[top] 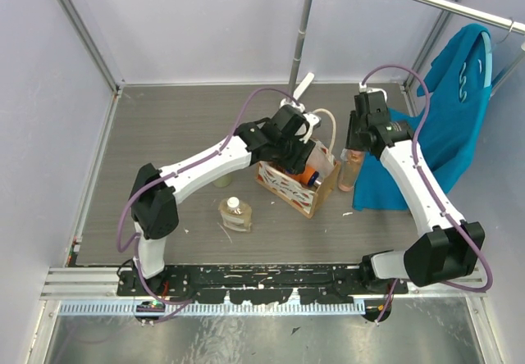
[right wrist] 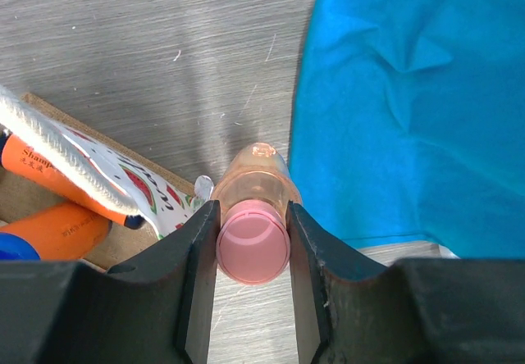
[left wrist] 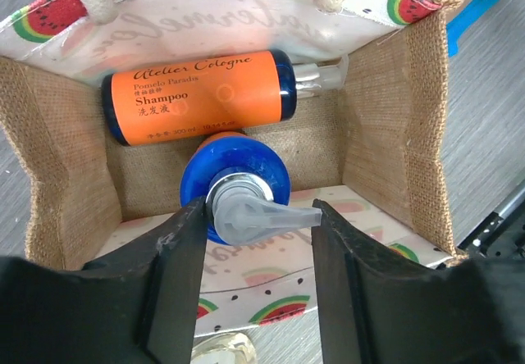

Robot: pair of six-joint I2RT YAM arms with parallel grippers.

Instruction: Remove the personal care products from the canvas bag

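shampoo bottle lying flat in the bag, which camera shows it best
Left wrist. It looks straight down into the canvas bag, so the shampoo bottle shows in full, label readable. Right wrist catches only part of it at its left edge; top external shows just a small orange patch, maybe it.

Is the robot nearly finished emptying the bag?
More than halfway. Out: the amber bottle and a pale bottle on the table, and the pink bottle, held in the right jaws beside the canvas bag. In hand: left jaws around the pump bottle. Left inside: that one and the orange shampoo bottle.
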